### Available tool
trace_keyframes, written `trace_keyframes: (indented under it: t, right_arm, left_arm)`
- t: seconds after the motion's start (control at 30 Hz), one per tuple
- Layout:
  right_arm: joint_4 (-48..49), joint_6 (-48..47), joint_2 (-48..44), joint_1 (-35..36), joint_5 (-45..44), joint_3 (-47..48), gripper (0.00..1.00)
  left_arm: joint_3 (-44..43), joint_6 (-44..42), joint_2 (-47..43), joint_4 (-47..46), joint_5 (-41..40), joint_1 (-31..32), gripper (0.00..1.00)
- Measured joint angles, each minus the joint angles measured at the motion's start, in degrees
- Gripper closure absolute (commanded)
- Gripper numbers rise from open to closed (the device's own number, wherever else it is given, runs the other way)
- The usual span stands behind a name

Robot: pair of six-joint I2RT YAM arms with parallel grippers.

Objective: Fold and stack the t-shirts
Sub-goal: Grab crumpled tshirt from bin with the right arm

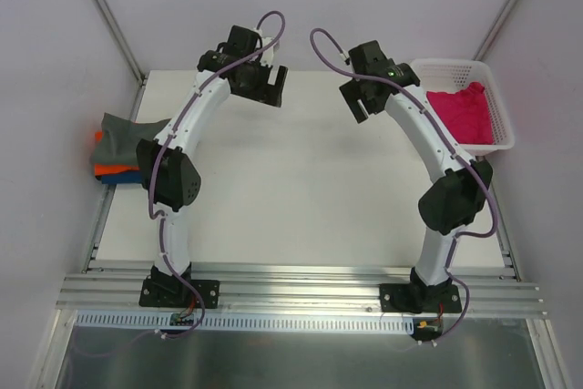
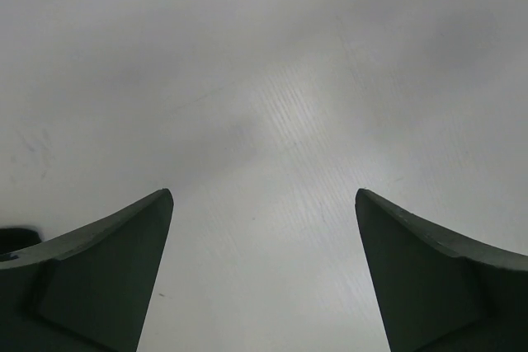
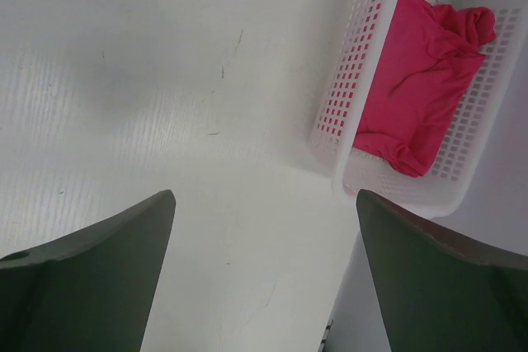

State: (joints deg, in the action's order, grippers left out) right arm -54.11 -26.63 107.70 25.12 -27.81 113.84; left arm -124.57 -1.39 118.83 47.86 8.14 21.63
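While the left arm and right arm arch over the table, left gripper spread wide, empty, right gripper likewise.

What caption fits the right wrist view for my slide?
Open right gripper above the table, magenta t-shirt crumpled in the white basket ahead.

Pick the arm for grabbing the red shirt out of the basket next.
Right. The right end effector hovers open beside the basket, red shirt in its wrist view. The left end effector, also open, is farther off and sees only table.
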Motion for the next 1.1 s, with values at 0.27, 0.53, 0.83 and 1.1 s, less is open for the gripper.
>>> trace_keyframes:
  t: [0.27, 0.53, 0.83, 1.1]
  right_arm:
    - [-0.28, -2.93, 1.33, 1.01, -0.37, -0.50, 0.03]
    - [-3.02, -2.47, 4.04, 0.44, 13.18, 6.80, 0.03]
    - [12.50, 1.99, 6.14, -12.87, 18.49, 12.61, 0.02]
    - [17.99, 2.14, 13.90, -28.76, 14.99, 11.54, 0.02]
  left_arm:
    - [1.66, 2.38, 0.00, -0.37, 10.86, 2.49, 0.11]
    - [6.45, -4.48, -0.07, 1.20, 8.59, 4.04, 0.06]
    - [-3.10, -5.38, -0.07, 0.98, 6.84, 1.46, 0.01]
    - [2.56, -5.64, -0.07, 0.35, 5.27, -0.28, 0.01]
